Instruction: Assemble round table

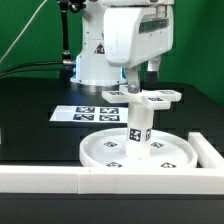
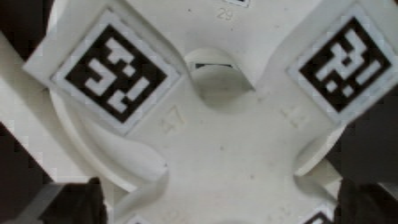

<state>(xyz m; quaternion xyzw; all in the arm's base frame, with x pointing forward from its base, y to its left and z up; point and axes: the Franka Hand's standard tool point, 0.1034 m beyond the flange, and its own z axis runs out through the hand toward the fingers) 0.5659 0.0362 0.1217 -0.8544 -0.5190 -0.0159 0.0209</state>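
Cross-shaped piece (image 1: 150, 97) atop post (image 1: 138, 125), directly beneath pincer (image 1: 131, 88)

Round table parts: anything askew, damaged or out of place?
Nothing stands out. The post stands upright in the middle of the round disc, and the cross-shaped piece sits level at the post's top under the gripper. The wrist view shows the cross intact, with no cracks.

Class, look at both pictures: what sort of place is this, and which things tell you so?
Most likely a robotics lab test bench. A white robot arm works over a black table, a sheet of printed square markers lies on it, and the white parts, such as the round disc, carry tracking tags.
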